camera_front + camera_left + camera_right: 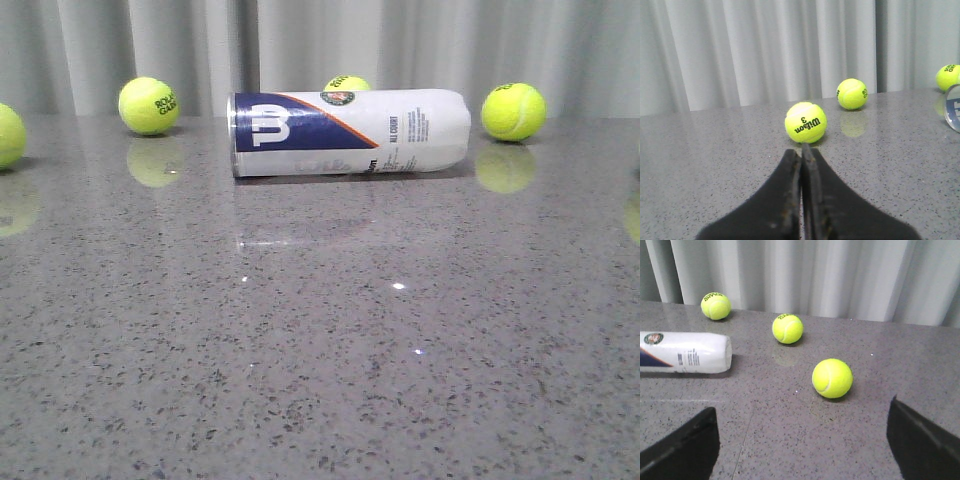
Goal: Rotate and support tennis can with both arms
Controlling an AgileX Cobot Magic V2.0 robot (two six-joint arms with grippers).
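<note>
The tennis can [348, 132] lies on its side at the back middle of the grey table, silver rim to the left, navy W label facing me. Neither arm shows in the front view. My left gripper [801, 147] is shut and empty, its tips just short of a Wilson tennis ball [805, 122]; the can's rim [953, 107] peeks in at that view's edge. My right gripper [802, 412] is open wide and empty over bare table. The can's closed white end [687, 352] is attached to it.
Tennis balls lie around the can: one at back left [149, 105], one behind the can [346, 84], one at back right [513, 111], one at the left edge [8, 135]. Another ball [832, 378] lies ahead of my right gripper. A grey curtain hangs behind.
</note>
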